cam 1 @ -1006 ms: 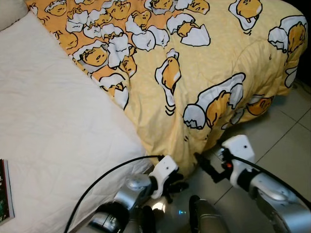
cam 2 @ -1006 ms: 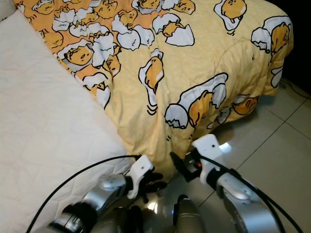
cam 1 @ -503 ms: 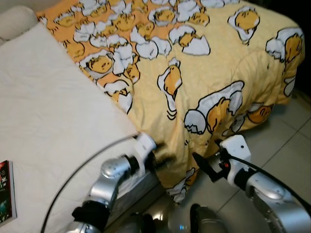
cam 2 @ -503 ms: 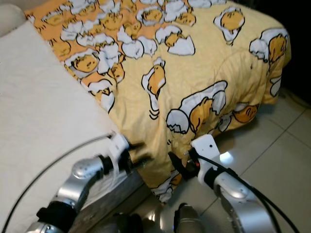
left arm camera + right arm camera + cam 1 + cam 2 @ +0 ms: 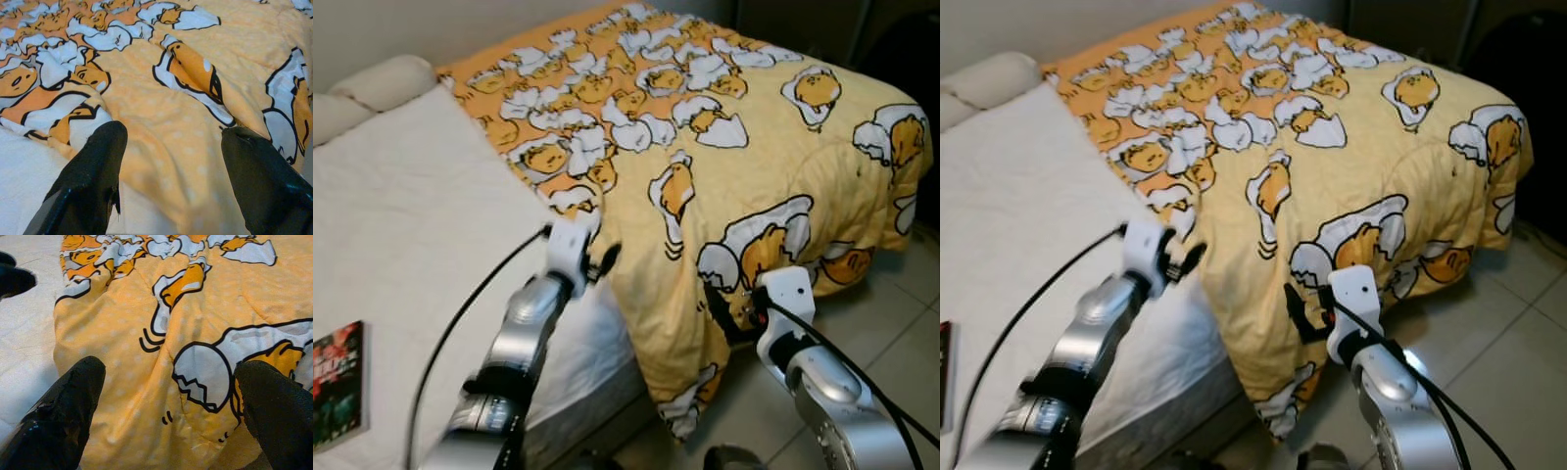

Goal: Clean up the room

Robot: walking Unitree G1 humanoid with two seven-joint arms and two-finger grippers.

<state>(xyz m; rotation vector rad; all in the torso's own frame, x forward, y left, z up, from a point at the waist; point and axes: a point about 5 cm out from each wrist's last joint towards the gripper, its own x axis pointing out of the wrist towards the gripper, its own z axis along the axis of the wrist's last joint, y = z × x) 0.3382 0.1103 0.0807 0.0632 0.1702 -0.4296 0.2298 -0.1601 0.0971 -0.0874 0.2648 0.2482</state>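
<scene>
A: Far left, a book (image 5: 337,384) lies flat on the white mattress (image 5: 401,225); its dark cover carries red lettering too small to read. Two pale pillows (image 5: 372,88) sit at the head of the bed.

B: And the left gripper (image 5: 597,257)?

A: It is raised at the mattress edge, right at the hem of the yellow duvet (image 5: 754,127), which is printed with cartoon egg yolks and cracked shells. The wrist view shows its fingers (image 5: 98,166) spread apart over the fabric, grasping nothing.

B: The duvet itself?

A: It covers the right half of the bed and hangs over the side towards the pale tiled floor (image 5: 891,323).

B: The right gripper (image 5: 724,313)?

A: Low beside the hanging fold, its fingers (image 5: 68,406) also released and wide.
</scene>
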